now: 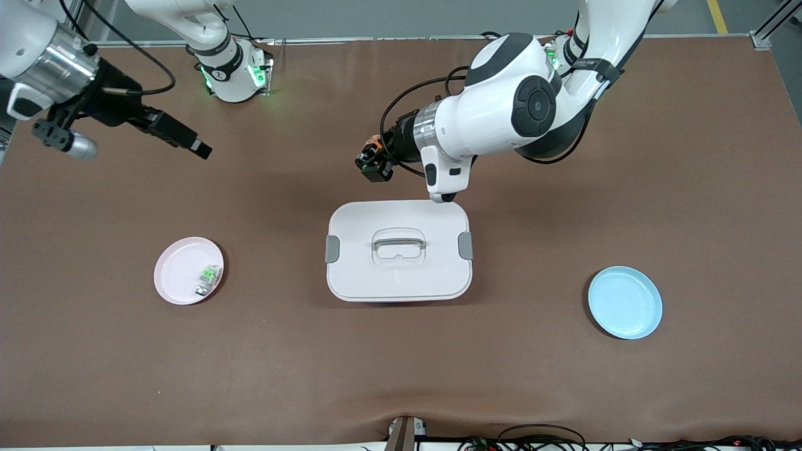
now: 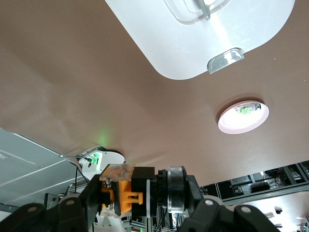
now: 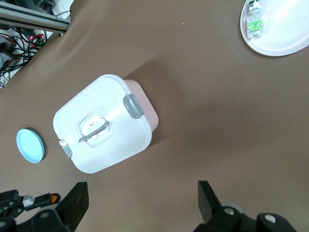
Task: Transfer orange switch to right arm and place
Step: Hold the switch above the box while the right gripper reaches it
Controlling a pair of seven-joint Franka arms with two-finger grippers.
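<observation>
On the counter (image 1: 564,388): a white lidded box (image 1: 398,250) sits mid-counter, a pink plate (image 1: 178,275) lies toward the right arm's end, and a blue plate (image 1: 624,302) lies toward the left arm's end.
Left gripper (image 1: 374,164): up in the air over bare counter just off the box's edge nearest the robots' bases; its fingers are closed on the orange switch (image 1: 374,150).
Orange switch, front view: only a small orange spot shows at the gripper's tip.
Orange switch, left wrist view: here the orange switch (image 2: 126,195) shows plainly, an orange and black part with a clear piece on it, pinched between the dark fingers (image 2: 72,208).
Right gripper (image 1: 202,149): in the air over bare counter at the right arm's end, well apart from the box and the pink plate; the arm is moving.
Right fingers: the right wrist view shows the two fingers (image 3: 76,200) spread wide with nothing between them, which the front view does not make clear.
Pink plate: it carries a small green-and-clear part (image 1: 208,279) near its rim; the right wrist view shows the same part (image 3: 254,21) on the plate.
Box lid: grey clips on two sides and a handle in the middle; the right wrist view alone shows a pinkish body under the white lid.
Far corner of the right wrist view: the left gripper (image 3: 29,200) with a speck of orange.
</observation>
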